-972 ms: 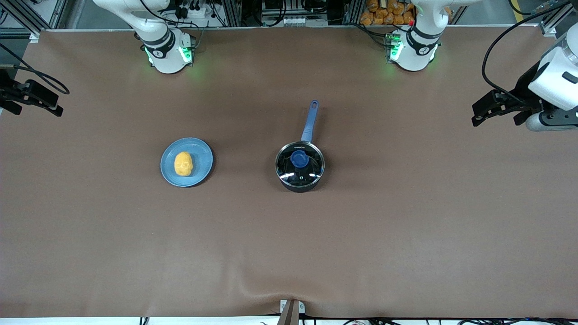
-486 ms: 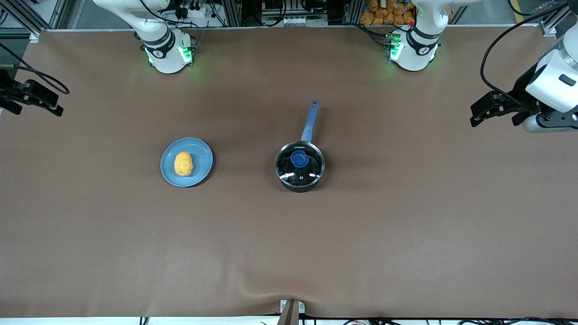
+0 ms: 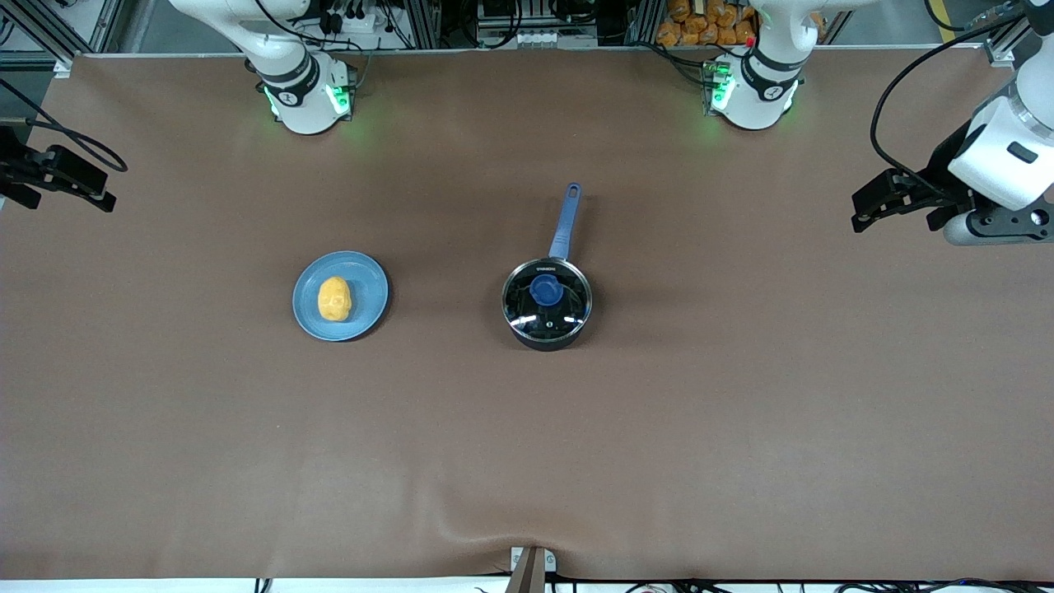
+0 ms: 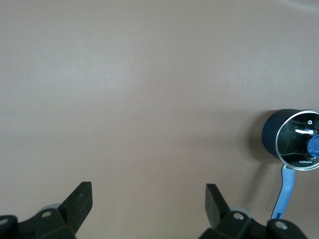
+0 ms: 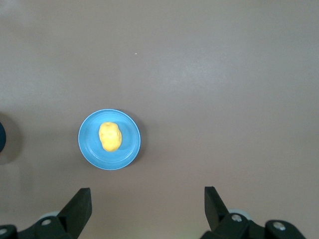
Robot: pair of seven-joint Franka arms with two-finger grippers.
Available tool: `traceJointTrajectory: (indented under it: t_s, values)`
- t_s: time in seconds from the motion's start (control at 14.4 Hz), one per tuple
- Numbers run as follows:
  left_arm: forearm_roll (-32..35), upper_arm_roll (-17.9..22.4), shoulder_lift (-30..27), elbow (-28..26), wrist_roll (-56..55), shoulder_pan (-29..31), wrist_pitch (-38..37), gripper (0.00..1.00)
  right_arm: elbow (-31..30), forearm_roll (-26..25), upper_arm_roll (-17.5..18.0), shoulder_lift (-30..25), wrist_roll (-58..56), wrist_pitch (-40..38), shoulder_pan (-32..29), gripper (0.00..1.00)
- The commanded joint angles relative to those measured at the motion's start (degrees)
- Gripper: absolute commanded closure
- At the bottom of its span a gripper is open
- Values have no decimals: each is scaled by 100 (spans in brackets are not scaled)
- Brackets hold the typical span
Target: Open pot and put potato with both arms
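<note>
Front view, bench: a brown bench point(image 3: 741, 428) fills the frame, with the two arm bases at its 12 o'clock edge.
Front view, pot: the black pot point(image 3: 547, 304) stands just past the middle of the bench toward the left arm's end. Its glass lid point(image 3: 568, 311) is on, with the blue knob point(image 3: 546, 289) at the centre. The blue handle point(image 3: 565, 220) points to 12 o'clock, toward the bases.
Front view, potato: the yellow potato point(image 3: 334, 298) lies on a light-blue plate point(image 3: 370, 288) at 9 o'clock from the pot, well apart from it, toward the right arm's end.
Front view, left hand: the left hand point(image 3: 863, 212) hangs over the bench at the left arm's end, at about 2 o'clock from the pot and well apart from it. It is released and empty.
Front view, right hand: the right hand point(image 3: 103, 196) waits over the edge of the bench at the right arm's end, at about 10 o'clock from the plate. It grasps nothing.
Left wrist view: the two fingers point(image 4: 79, 201) stand wide apart over bare bench, with nothing between them. The pot shows at the frame's edge, lid on.
Right wrist view: the fingers point(image 5: 79, 206) are spread wide and empty. The potato sits on the plate, at about the plate's centre.
</note>
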Motion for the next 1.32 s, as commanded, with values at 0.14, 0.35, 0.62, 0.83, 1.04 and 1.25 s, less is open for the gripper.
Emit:
traceJointTrajectory:
  t_s: [0.14, 0.35, 0.62, 0.83, 1.04, 1.25]
  values:
    - [-280, -21, 36, -20, -133, -28, 68, 0, -58, -7, 18, -63, -43, -29, -31, 0]
    - [-571, -187, 247, -11, -921, -290, 287, 0, -67, -7, 10, -63, -43, -29, -31, 0]
    - [-553, -294, 799, -3, -2407, -1134, 805, 0, -67, -7, 10, -55, -43, -29, -31, 0]
    - [-571, -303, 1371, 6, -3129, -1547, 1306, 0, -67, -7, 10, -55, -43, -29, -31, 0]
    - [-571, -303, 2099, 234, -3840, -1917, 1772, 0, -75, -7, 10, -55, -43, -29, -31, 0]
    - [-457, -241, 2725, 446, -4579, -2417, 2219, 0, -75, -7, 10, -46, -43, -29, -40, 0]
